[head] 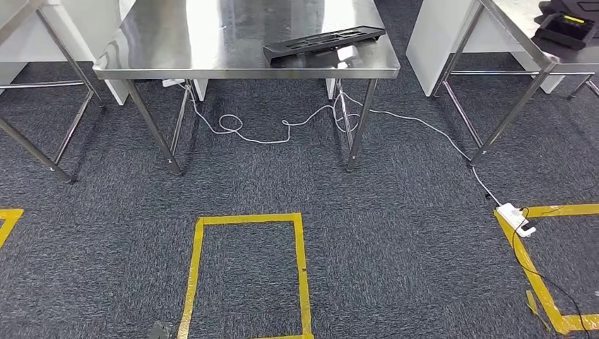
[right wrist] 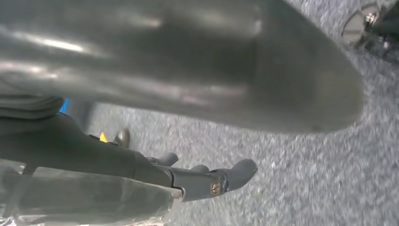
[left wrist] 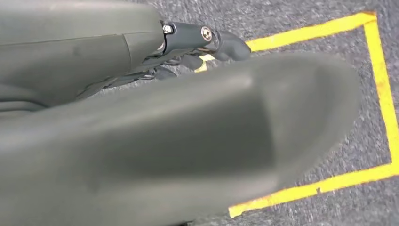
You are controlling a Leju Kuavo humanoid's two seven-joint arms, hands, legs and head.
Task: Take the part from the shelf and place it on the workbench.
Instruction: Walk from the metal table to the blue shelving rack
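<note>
Shiny steel table [head: 212, 42] up front with a long flat black part [head: 323, 42] lying near its right edge. Another steel table [head: 526, 35] off to the right has black parts [head: 568, 25] stacked on it. Grey carpet floor [head: 395, 233] has yellow tape rectangles [head: 247, 272], a loose white cable [head: 282, 131] and a white power strip [head: 516, 217].

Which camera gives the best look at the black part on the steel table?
The head view: the part lies whole on the table, near its front edge. Both wrist views look down at carpet past the hands and tell nothing of the part.
</note>
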